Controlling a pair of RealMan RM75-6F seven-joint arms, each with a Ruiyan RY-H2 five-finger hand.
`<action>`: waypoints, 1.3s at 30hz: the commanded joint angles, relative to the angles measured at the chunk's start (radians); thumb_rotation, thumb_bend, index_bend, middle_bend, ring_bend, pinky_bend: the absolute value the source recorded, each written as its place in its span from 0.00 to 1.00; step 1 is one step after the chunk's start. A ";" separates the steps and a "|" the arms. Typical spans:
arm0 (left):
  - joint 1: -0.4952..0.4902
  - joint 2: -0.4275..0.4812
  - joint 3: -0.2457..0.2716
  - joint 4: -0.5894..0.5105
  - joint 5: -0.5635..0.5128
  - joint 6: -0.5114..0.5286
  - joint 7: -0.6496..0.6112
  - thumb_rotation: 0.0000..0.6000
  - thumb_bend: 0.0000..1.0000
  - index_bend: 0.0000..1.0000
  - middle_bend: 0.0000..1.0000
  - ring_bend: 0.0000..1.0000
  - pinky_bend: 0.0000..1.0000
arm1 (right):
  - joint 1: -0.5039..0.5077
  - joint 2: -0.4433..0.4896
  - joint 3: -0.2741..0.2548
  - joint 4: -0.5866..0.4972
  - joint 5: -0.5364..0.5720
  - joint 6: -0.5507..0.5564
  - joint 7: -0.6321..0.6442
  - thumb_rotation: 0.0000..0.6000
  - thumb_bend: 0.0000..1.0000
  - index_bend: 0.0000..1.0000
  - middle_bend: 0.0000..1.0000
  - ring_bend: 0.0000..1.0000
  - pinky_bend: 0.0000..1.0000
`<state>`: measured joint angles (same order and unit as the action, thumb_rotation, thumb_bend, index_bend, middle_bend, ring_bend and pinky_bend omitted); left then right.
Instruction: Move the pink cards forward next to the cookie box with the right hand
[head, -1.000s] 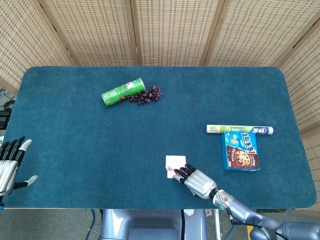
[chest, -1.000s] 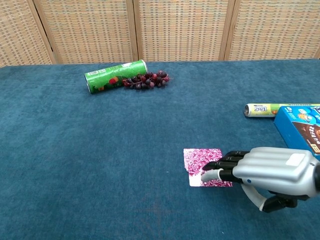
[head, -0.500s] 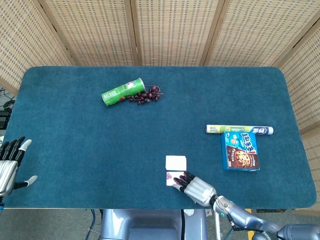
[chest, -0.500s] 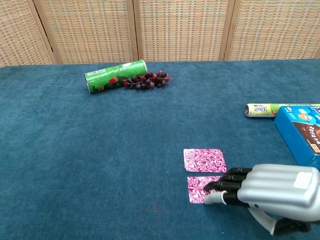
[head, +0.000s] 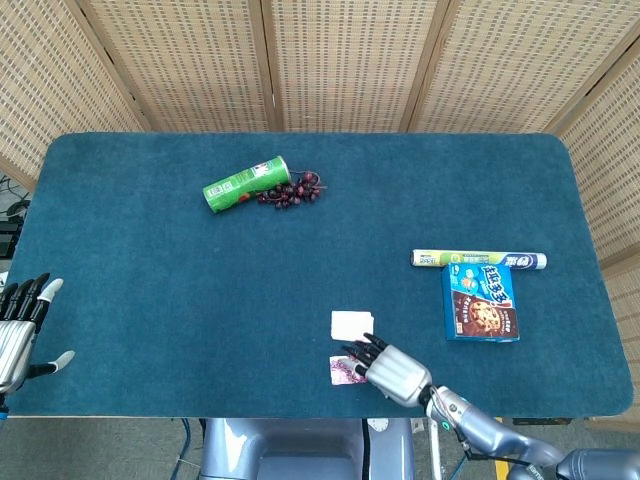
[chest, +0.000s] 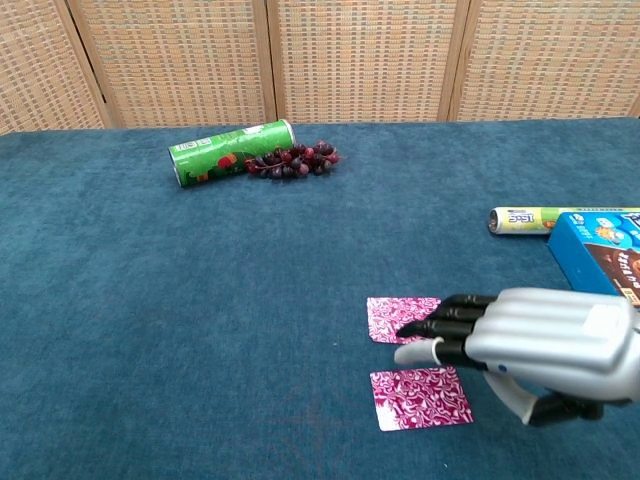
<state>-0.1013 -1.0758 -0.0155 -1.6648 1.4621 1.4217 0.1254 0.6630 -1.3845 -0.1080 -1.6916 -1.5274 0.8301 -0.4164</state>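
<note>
Two pink cards (chest: 405, 319), one far and one near, lie left of the right hand (chest: 530, 343), fingers together, holding nothing; cookie box (head: 480, 302) far-right.

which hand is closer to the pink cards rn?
Right. The right hand hovers beside the pink cards, fingertips over the far one. The left hand sits at the table's opposite near corner.

You see matt blue cloth on the table (chest: 150, 300), a smooth silver shell on the right hand (chest: 530, 335), and glossy patterned pink cards (chest: 420, 396).
</note>
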 joint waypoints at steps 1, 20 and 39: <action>0.000 0.000 0.000 0.000 -0.001 0.000 0.001 1.00 0.00 0.00 0.00 0.00 0.00 | 0.002 -0.023 0.030 0.054 0.016 0.008 0.030 1.00 1.00 0.06 0.01 0.00 0.00; -0.001 0.001 0.000 -0.001 -0.001 -0.002 -0.002 1.00 0.00 0.00 0.00 0.00 0.00 | 0.019 -0.090 0.062 0.155 0.138 -0.041 -0.081 1.00 1.00 0.06 0.01 0.00 0.00; -0.001 0.000 0.000 0.000 -0.001 -0.001 0.000 1.00 0.01 0.00 0.00 0.00 0.00 | 0.019 -0.149 0.083 0.257 0.225 0.009 -0.251 1.00 1.00 0.06 0.01 0.00 0.00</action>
<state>-0.1022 -1.0755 -0.0159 -1.6651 1.4611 1.4204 0.1255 0.6816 -1.5299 -0.0273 -1.4374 -1.3053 0.8361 -0.6639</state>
